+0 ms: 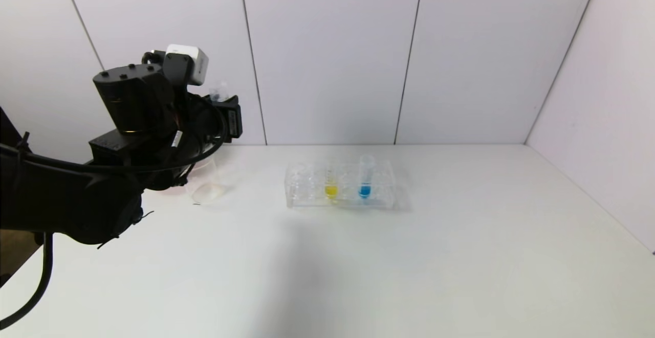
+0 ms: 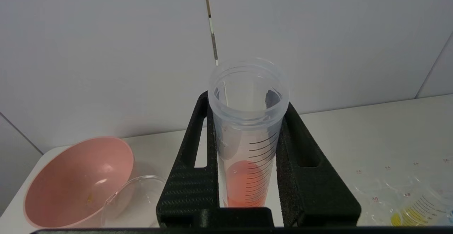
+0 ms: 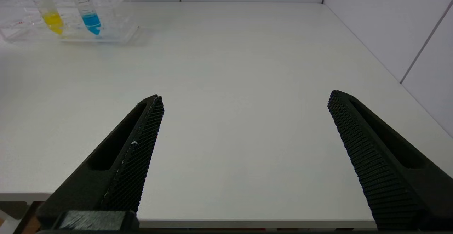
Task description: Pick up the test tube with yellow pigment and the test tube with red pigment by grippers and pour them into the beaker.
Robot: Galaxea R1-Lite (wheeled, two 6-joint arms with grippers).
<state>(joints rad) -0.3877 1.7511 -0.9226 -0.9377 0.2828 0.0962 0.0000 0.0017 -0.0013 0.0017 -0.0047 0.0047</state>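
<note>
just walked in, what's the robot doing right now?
The left end effector is shut on the test tube with red pigment, held upright and raised at the table's left side, near the beaker and the pink bowl. Red liquid sits in the tube's tip, so nothing looks poured yet. The test tube with yellow pigment stands in the clear rack beside a blue tube. The right end effector is open, low over bare table.

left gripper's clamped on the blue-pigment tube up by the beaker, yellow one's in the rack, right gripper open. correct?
Not quite: the left gripper is clamped on the test tube with red pigment, as the left wrist view shows. The blue tube stands in the rack beside the test tube with yellow pigment. The rest holds: right gripper open.
</note>
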